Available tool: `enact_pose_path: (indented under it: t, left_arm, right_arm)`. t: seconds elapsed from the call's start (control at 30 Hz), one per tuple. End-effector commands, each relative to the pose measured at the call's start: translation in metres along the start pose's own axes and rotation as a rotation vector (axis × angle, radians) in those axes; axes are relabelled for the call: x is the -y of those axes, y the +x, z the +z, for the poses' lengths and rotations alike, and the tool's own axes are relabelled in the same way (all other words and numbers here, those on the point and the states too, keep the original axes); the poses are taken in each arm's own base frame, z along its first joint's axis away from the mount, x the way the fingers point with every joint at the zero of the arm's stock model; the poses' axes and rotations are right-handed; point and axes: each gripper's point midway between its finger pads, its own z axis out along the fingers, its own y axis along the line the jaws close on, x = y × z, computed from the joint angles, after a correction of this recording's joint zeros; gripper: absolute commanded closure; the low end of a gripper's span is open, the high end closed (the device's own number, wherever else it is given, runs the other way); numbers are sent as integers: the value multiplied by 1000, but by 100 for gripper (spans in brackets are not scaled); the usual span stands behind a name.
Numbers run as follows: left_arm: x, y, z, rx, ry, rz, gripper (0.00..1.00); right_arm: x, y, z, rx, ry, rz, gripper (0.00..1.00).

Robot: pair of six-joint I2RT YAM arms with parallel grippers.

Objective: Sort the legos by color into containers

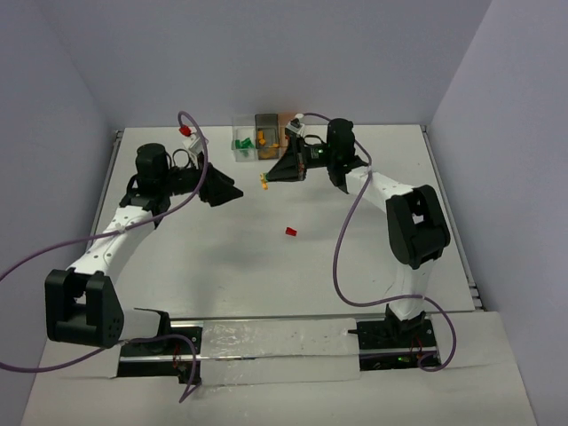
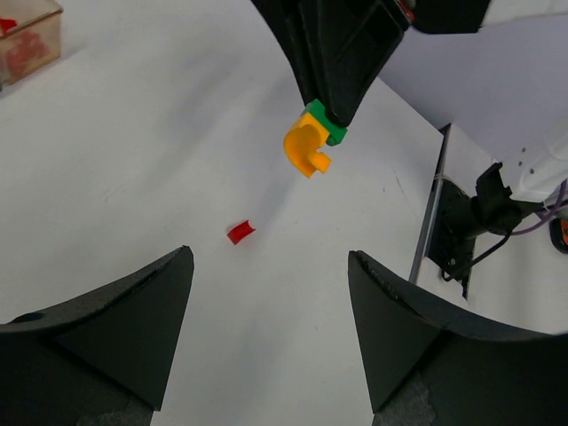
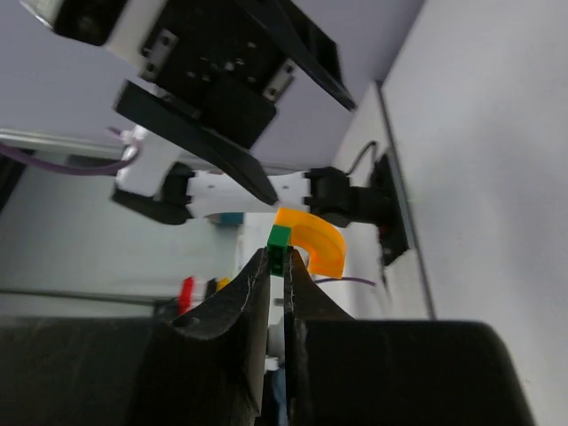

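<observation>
Plain white tabletop (image 1: pixel 222 275) boxed in by pale lilac walls, nothing fancy. The three containers sit in a row at the far edge. The clear box (image 1: pixel 240 146) has green bits in it, the dark grey box (image 1: pixel 265 131) has orange ones, and the orange-tinted box (image 2: pixel 51 27) has red ones. One loose red lego (image 1: pixel 291 232) lies mid-table, well apart from everything.

Here's the tricky bit. The right end effector (image 3: pixel 278 259) is pinched tight on a green brick (image 3: pixel 280 238), held up off the tabletop in front of the boxes. An orange arch piece (image 3: pixel 312 244) is stuck onto that brick and pokes out to one side of the fingers. The left end effector (image 2: pixel 271 257) hangs just opposite, jaws spread wide with nothing in them, pointed at the pair.

My read is these two colours need splitting before either gets binned. To do it well, I'd bring the left in so its fingers bracket only the orange arch, not the green. I'd close on the arch's flat sides rather than its curve so it doesn't squirt out. Then pull straight off, maybe with a slight twist, while the right holds firm. The green looks gripped only at the very fingertips, so go gently or both could drop.
</observation>
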Motion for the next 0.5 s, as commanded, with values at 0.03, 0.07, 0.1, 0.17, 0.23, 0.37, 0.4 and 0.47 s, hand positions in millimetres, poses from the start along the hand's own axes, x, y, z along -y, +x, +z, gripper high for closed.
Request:
enact_pose_path:
  t: [0.03,0.07,0.1,0.17,0.23,0.37,0.4,0.47]
  left_arm:
    - [25,-18,20,44,116,86,23]
    - [27,-20,23,49,124,100,23]
    - [27,-19,24,47,127,103,23]
    - [26,-25,27,55,131,128,24]
    - [24,-28,29,56,133,149,25]
    - [29,-37,32,72,173,175,25]
    - [33,-40,33,79,191,178,26]
    - [41,-43,35,83,231,188,26]
  right_arm:
    - [-64,13,-8,-53,-145,-113,100]
    - [-63,13,-7,-51,-145,-111,100]
    - [-63,14,-7,-51,-145,-108,100]
    - [-62,15,-6,-53,-144,-97,100]
    - [-60,17,-6,-54,-140,-84,100]
    - [-52,17,-4,-52,-132,-57,100]
    - [-51,16,-4,-52,-132,-54,100]
    - [-49,16,-3,-54,-130,-43,100]
